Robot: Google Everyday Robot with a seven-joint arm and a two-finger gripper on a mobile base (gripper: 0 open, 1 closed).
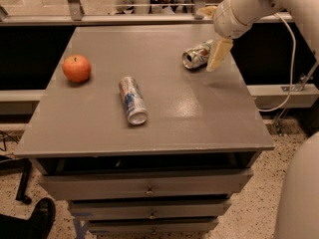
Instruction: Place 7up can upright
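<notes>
Camera view: 7up can (pixel 196 56) lies sideways on the table (pixel 199 113) beside the tool (pixel 208 39), fingers (pixel 219 54) apart.

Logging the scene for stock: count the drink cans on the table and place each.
2. The 7up can lies on its side at the far right, by the hand. The slimmer silver can lies on its side mid-table. None look hidden.
</notes>
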